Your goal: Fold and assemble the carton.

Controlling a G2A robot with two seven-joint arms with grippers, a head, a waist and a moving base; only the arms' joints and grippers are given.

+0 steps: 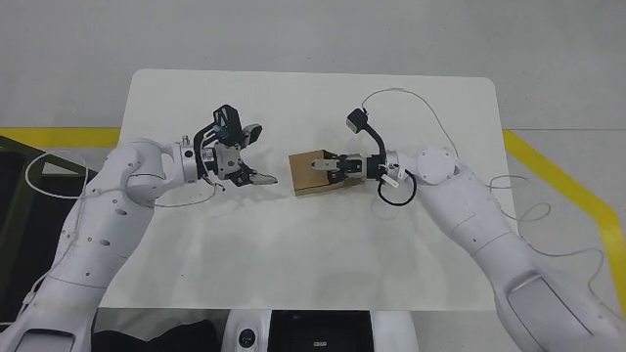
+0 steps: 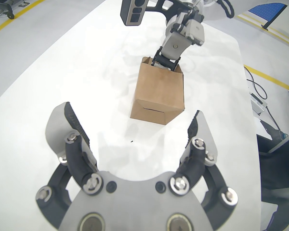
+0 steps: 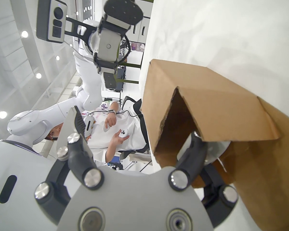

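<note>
On the white table (image 1: 391,254), the brown cardboard carton (image 1: 311,178) lies near centre, its long axis running nine to three o'clock. The right gripper (image 1: 328,167) is nearer, spread, with one finger inside the open three o'clock mouth. The left gripper (image 1: 262,156) hangs released at nine o'clock, apart from the closed end.

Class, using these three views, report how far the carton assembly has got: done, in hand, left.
Done: the carton is erected into a box, and its end facing the left tool is tucked shut. In hand: the right tool, open, has one finger inside the other, unclosed end, under a loose flap. Left: folding and tucking that end's flaps; the left tool is open, apart from the carton.
</note>
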